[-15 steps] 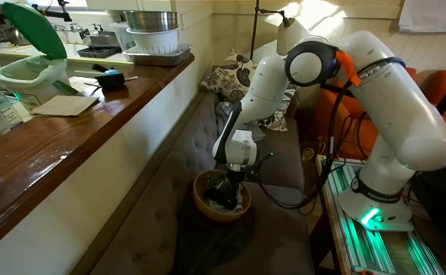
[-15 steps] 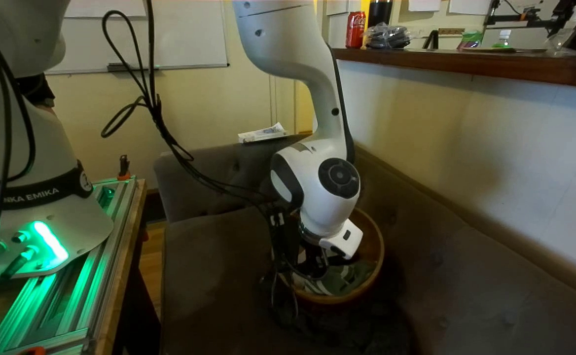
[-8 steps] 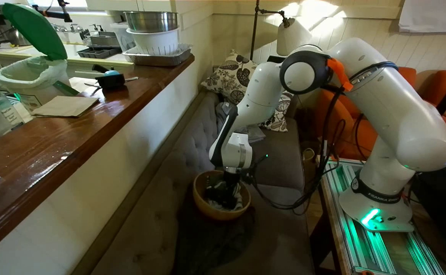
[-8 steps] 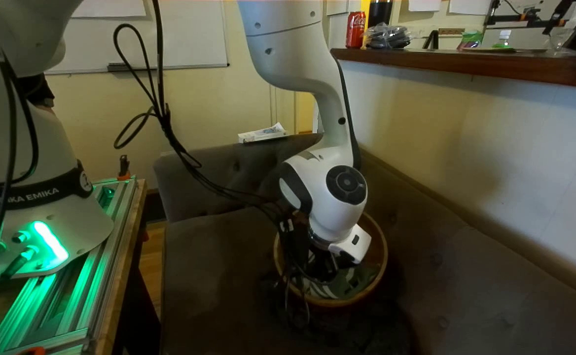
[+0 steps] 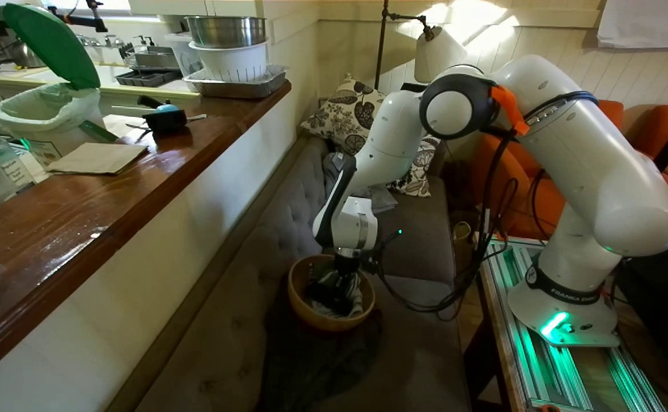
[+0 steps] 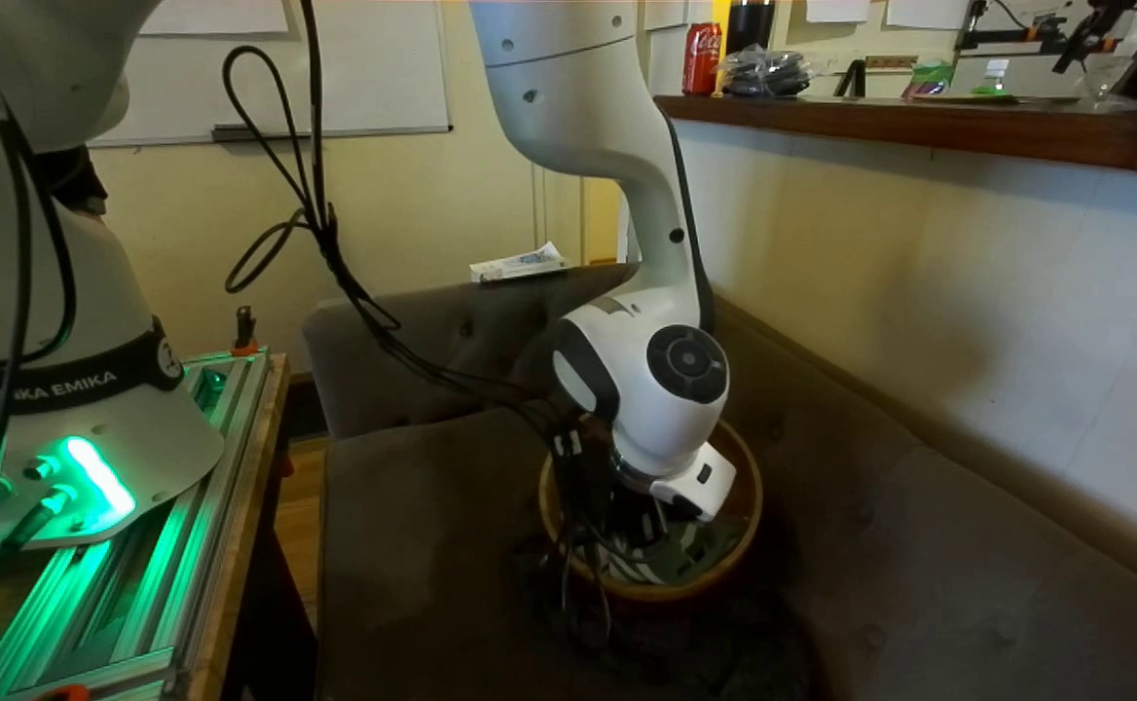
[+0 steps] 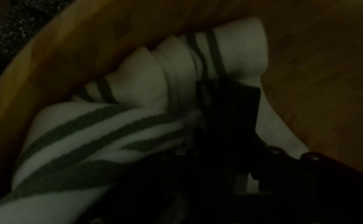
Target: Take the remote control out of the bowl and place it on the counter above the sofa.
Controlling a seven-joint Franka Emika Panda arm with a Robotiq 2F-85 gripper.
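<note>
Because the wrist view is running dim, I'm not confirming any grip. Robotiq gripper [image 5: 335, 296] is sitting deep in the wooden bowl [image 5: 323, 324], lower centre of the frame, among folds of green-and-white striped cloth [image 7: 69, 155]. Jaws: partly open and closing; a dark finger is showing over the striped cloth. Remote control: not making it out anywhere; going by the task, I'm assuming it's lying in the bowl.

Step in hand is looking like the grasp. I'd be lining the jaws up across the remote's narrow width, pressing lightly since the cloth is probably giving underneath, and checking no fold is getting bunched in with it. Test-lifting briefly before travelling.

Then going straight up past the rim: cables [image 6: 327, 239] are drooping beside the bowl in an exterior view and could be snagging it. Countertop [image 5: 102, 200] is running along the left side of the frame, higher than the sofa [image 5: 420, 340], so I'd be clearing its rounded edge generously.
</note>
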